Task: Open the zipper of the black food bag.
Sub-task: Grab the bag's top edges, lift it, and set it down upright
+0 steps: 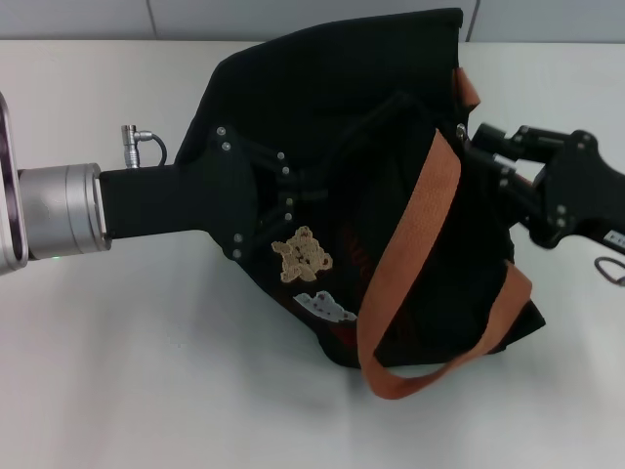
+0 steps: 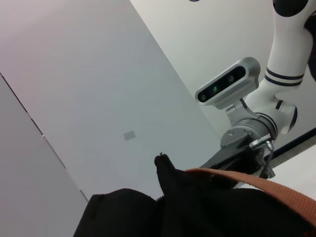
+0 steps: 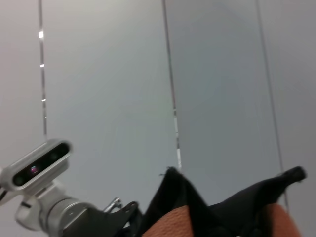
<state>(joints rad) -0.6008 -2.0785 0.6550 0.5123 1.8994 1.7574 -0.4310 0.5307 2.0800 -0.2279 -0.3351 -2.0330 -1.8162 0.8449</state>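
The black food bag lies tipped on the white table, its tan bear patch and pale patch facing me. One orange-brown strap loops over its front. My left gripper presses into the bag's left side, black against black fabric. My right gripper meets the bag's upper right edge beside the other strap. The zipper is hidden among the folds. The left wrist view shows bag fabric, a strap and the right arm. The right wrist view shows a raised bag edge.
A silver connector with a cable is mounted on my left arm. A thin cable loop sits at the right edge. Grey wall panels stand behind the table.
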